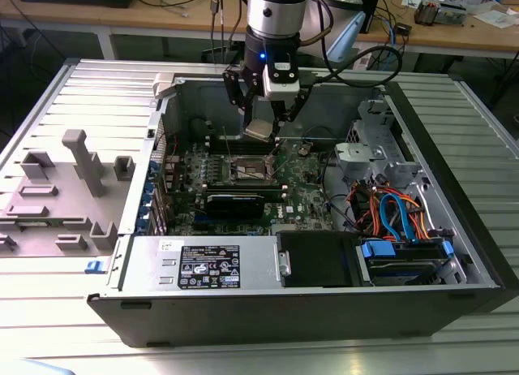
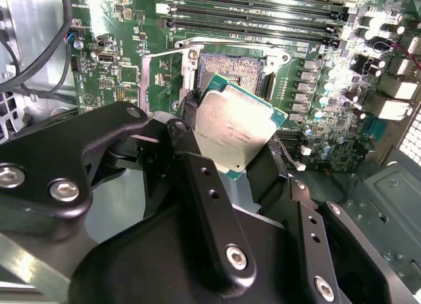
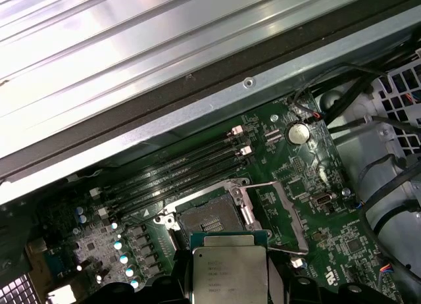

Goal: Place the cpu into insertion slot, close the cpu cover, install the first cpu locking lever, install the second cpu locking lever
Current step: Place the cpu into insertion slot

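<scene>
The end effector (image 1: 261, 125) is pinching the cpu (image 1: 259, 131) by its edges and hanging above the motherboard (image 1: 304, 198) inside the open computer case (image 1: 284, 322), which is sitting on the ribbed metal counter (image 1: 73, 91). In the second wrist view the chip (image 2: 237, 129) is sitting between the black fingers (image 2: 210, 205), metal lid up and looking a bit tilted, though that could just be the camera angle. The insertion slot (image 2: 233, 70) is lying bare under it, contacts showing, so nothing is seated yet.

My take on doing this step well: the chip is needing to go down flat and square, corners matched to the slot's frame, with no sliding across those contacts. A tilt is the thing I'd be worrying about, since one corner landing first could be scraping the contacts. Straight down and gentle, no pushing.

Room-wise, it's tight in spots. In the first wrist view a thin wire lever (image 3: 284, 212) is standing just beside the slot (image 3: 212, 218), and the long memory slots (image 3: 177, 172) are running close along another side, with the case wall just past them. The fingers are looking about as wide as the chip, so the levers and the slot's metal frame are the edges I'd be watching. Overhead it's looking open – the case has its side off, so the arm is getting plenty of room above.
</scene>
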{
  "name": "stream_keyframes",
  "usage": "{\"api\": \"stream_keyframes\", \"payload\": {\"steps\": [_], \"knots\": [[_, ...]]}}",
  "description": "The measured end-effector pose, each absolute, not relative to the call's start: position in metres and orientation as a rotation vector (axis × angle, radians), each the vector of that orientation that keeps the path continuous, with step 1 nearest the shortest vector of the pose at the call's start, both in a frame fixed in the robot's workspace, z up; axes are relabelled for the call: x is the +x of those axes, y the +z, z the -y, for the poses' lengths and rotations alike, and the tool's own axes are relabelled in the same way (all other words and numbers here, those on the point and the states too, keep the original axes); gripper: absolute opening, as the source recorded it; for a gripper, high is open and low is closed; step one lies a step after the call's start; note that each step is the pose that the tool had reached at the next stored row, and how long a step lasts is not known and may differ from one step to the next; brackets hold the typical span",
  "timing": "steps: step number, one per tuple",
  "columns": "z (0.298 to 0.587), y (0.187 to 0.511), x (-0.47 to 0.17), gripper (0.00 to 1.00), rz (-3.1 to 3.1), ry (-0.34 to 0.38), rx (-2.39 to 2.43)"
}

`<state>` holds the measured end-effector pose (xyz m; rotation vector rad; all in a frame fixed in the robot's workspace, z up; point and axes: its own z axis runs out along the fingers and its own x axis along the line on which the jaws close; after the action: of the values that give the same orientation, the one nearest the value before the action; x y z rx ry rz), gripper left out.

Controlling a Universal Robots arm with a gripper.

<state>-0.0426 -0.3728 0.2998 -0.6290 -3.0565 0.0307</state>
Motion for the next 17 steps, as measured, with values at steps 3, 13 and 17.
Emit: {"api": "stream_keyframes", "payload": {"steps": [3, 13, 17], "knots": [[0.3728, 0.2998, -0.0426, 0.55, 3.056, 0.031, -0.630], [0.3728, 0.2998, -0.0426, 0.55, 3.047, 0.030, -0.671], [0.3727, 0.2998, -0.0426, 0.55, 3.041, 0.030, -0.697]]}}
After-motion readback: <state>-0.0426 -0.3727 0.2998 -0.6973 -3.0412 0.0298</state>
